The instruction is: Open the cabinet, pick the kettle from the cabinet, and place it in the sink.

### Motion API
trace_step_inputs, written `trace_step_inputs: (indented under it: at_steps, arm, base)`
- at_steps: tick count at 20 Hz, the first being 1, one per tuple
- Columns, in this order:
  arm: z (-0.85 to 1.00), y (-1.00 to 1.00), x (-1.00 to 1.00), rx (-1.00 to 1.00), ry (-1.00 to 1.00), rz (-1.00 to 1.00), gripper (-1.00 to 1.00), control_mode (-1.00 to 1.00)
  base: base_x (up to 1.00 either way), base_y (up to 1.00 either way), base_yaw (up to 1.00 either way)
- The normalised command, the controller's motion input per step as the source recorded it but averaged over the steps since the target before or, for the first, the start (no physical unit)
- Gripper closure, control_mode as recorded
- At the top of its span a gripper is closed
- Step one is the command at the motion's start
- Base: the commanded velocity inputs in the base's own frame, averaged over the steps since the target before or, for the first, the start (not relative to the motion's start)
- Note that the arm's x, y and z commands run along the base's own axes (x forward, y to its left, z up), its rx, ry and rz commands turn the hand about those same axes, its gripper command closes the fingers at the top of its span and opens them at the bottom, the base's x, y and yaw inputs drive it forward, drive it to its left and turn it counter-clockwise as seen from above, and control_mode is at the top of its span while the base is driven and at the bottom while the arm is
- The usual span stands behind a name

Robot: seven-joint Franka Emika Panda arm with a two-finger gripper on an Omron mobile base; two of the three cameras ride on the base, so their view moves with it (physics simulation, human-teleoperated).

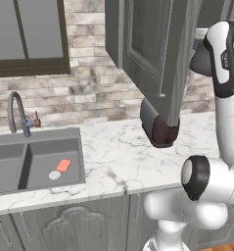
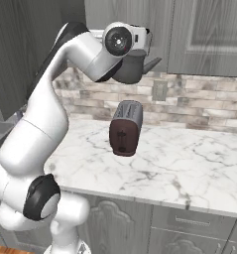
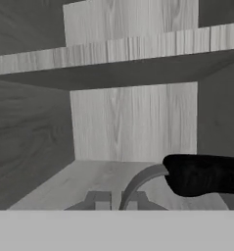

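Kettle hangs by the cabinet, claw apparently clamped on its handle.

Sink on counter at 9 o'clock of toaster; faucet behind sink, by wall. Cabinet door swung out above toaster, at its 12. Kettle up at cabinet front, 12 o'clock of toaster in right base view. Gripper at kettle handle, facing cabinet interior w/ shelf above.
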Motion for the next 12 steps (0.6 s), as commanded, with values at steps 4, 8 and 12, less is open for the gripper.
trace_step_inputs:
  at_steps: [4,8,12]
  arm:
    - [-0.07,0.00,-0.73,0.00,0.00,-0.05,1.00,-1.00]
    - [-0.06,-0.01,-0.75,0.00,0.00,-0.07,1.00,-1.00]
    - [-0.19,-0.01,-0.75,0.00,0.00,-0.03,1.00,-1.00]
  base:
    - [0.00,0.00,0.00]
    - [0.00,0.00,0.00]
    - [0.00,0.00,0.00]
